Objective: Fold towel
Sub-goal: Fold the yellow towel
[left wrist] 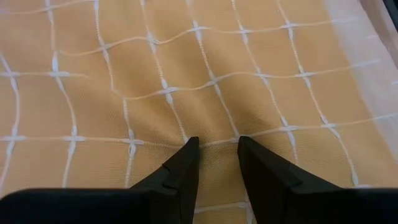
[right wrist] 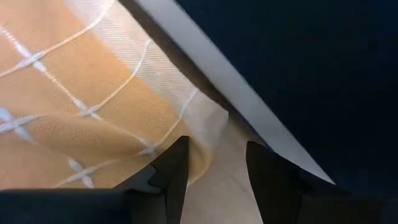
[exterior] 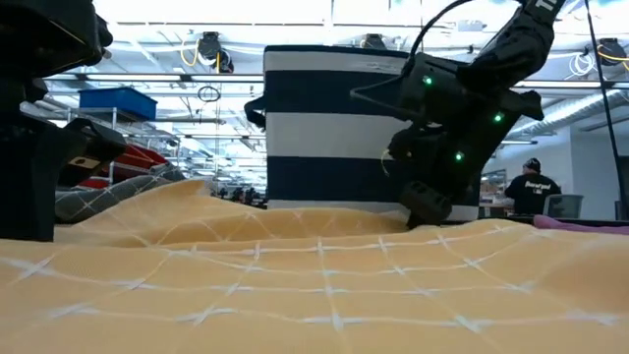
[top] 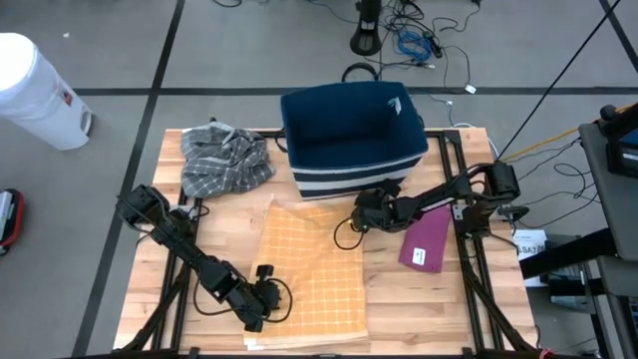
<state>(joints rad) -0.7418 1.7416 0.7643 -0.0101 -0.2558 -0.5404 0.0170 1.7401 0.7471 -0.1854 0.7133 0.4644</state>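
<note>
An orange towel (top: 309,269) with a white grid is seen spread flat on the wooden worktop (top: 449,299), in front of a navy basket (top: 351,135) with white stripes that stands at the far middle of the worktop. The towel's surface is slightly rumpled, with a low ridge visible in the low view.

The left gripper (top: 267,299) is placed at the towel's near left edge. In the left wrist view its jaws are seen narrowly parted, the fingertips (left wrist: 186,155) pressed down on the cloth, with a small fold of towel lying in the gap between them; whether the cloth is actually pinched cannot be told.

The right gripper (top: 361,214) is placed at the towel's far right corner, just in front of the basket. In the right wrist view its jaws are seen partly open, standing either side of the towel's pale corner hem, one finger (right wrist: 171,168) over the cloth and the other over bare wood beside the basket's base. A firm grip on the corner cannot be confirmed.

A crumpled grey checked cloth (top: 224,158) is seen lying at the far left of the worktop, beside the basket. A folded purple cloth (top: 427,242) is seen lying to the right of the towel, near the right arm. A white bin (top: 35,92) stands on the floor beyond the worktop's left side.
</note>
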